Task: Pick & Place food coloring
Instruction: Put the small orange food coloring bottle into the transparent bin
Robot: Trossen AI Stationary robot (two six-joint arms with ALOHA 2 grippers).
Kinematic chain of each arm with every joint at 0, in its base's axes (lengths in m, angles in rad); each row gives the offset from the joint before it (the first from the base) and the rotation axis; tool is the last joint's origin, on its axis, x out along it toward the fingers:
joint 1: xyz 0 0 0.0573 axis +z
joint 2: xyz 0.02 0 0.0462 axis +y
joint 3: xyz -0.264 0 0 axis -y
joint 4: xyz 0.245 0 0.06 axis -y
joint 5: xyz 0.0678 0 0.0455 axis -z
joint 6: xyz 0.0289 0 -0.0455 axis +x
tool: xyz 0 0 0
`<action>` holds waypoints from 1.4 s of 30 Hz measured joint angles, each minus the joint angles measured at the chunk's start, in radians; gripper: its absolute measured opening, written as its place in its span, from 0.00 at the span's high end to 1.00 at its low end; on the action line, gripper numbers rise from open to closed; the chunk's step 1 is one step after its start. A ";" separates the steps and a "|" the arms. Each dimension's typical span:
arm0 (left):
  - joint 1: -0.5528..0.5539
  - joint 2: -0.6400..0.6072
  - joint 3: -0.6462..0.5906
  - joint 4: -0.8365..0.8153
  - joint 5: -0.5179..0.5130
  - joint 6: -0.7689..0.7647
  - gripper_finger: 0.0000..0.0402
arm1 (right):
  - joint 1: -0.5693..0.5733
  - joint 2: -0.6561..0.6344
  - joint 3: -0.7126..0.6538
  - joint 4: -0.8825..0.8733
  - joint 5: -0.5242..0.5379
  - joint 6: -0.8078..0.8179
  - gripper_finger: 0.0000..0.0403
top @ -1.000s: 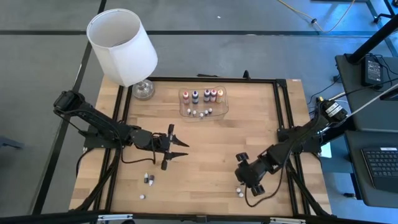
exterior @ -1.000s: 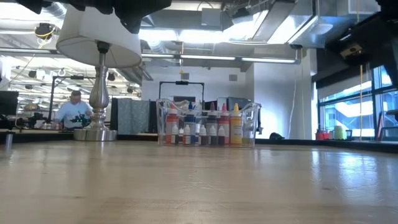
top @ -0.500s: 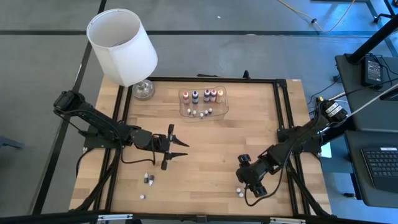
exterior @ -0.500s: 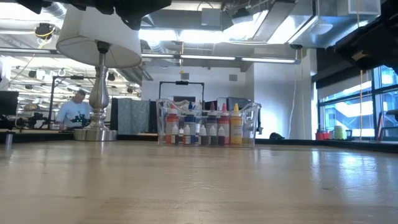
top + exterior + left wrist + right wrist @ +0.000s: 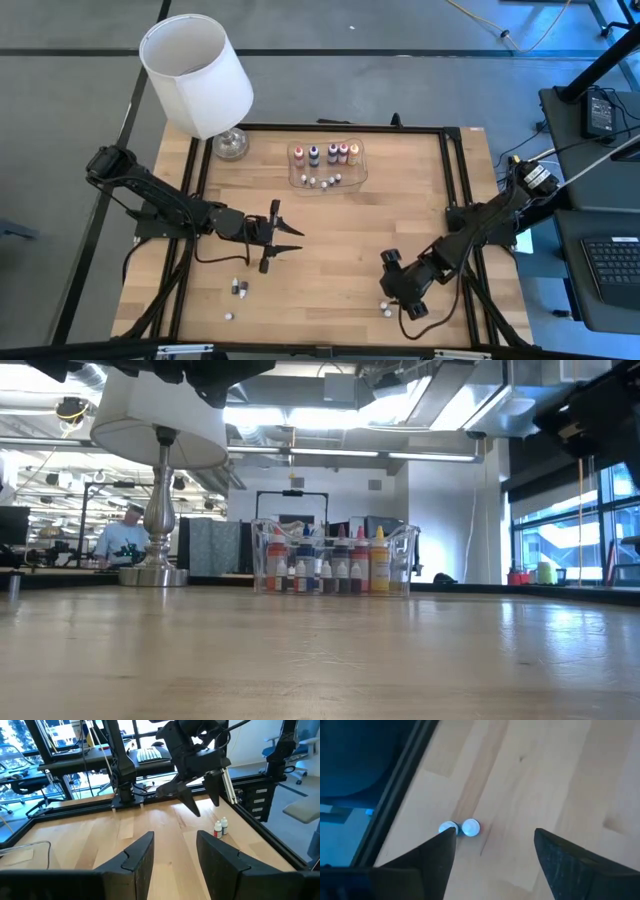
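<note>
White-capped bottles [image 5: 384, 305] were left standing at the table's [image 5: 330, 240] five o'clock, the right gripper [image 5: 492, 847] having been spread wide directly above them, ready for a pick; the left gripper [image 5: 283, 238] was held half-open at nine.

Your left hand [image 5: 290, 238] hangs mid-tabletop on an outstretched arm, its fingers [image 5: 137, 855] parted, gripping nothing. Your right hand [image 5: 384, 290] is angled down near the tabletop's front edge, arm folded, fingers [image 5: 560, 857] spread wide and empty.
</note>
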 joint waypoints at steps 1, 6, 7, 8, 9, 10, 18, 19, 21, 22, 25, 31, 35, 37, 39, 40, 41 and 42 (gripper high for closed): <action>0.000 0.000 0.000 0.000 0.000 0.000 0.64 | 0.000 0.005 0.000 0.006 0.000 -0.013 0.34; 0.000 0.000 0.000 0.000 0.000 -0.006 0.64 | -0.001 0.055 0.000 0.021 -0.013 -0.047 0.35; 0.000 0.000 0.000 0.000 0.000 -0.006 0.64 | -0.001 0.067 0.000 0.026 -0.026 -0.048 0.35; 0.000 0.000 0.000 0.000 0.000 -0.006 0.64 | -0.001 0.077 0.000 0.036 -0.038 -0.049 0.35; 0.000 0.000 0.000 -0.001 0.000 -0.007 0.64 | -0.001 0.086 0.000 0.046 -0.053 -0.051 0.35; 0.000 0.000 0.000 -0.001 0.000 -0.008 0.64 | 0.000 0.092 0.000 0.052 -0.062 -0.055 0.35; 0.000 0.000 0.000 -0.029 0.000 -0.008 0.64 | -0.001 0.127 0.000 0.105 -0.072 -0.126 0.35; 0.000 0.000 0.000 -0.031 0.000 -0.008 0.64 | -0.001 0.132 0.000 0.114 -0.072 -0.132 0.35; 0.000 0.000 0.000 -0.032 0.000 -0.008 0.64 | -0.001 0.140 0.000 0.128 -0.072 -0.149 0.35; 0.000 0.000 0.000 -0.032 0.000 -0.008 0.64 | -0.001 0.144 0.000 0.133 -0.072 -0.153 0.35; 0.000 0.000 0.000 -0.032 0.000 -0.008 0.64 | -0.001 0.152 0.000 0.150 -0.072 -0.158 0.35; 0.000 0.000 0.000 -0.032 0.001 -0.009 0.64 | -0.002 0.182 0.000 0.150 -0.072 -0.153 0.37; 0.000 0.000 0.000 -0.032 0.002 -0.012 0.64 | -0.002 0.186 -0.001 0.148 -0.073 -0.150 0.43; 0.000 0.000 0.000 -0.032 0.002 -0.012 0.64 | -0.002 0.186 0.000 0.142 -0.082 -0.141 0.47; 0.000 0.000 0.000 -0.032 0.002 -0.012 0.64 | -0.002 0.186 0.000 0.135 -0.102 -0.123 0.50; 0.000 0.000 0.000 -0.032 0.002 -0.012 0.64 | -0.002 0.186 -0.001 0.131 -0.105 -0.121 0.51; 0.000 0.000 0.000 -0.032 0.002 -0.012 0.64 | -0.002 0.186 -0.001 0.131 -0.105 -0.122 0.53; 0.000 0.000 0.000 -0.032 0.002 -0.012 0.64 | -0.002 0.186 -0.001 0.132 -0.105 -0.124 0.54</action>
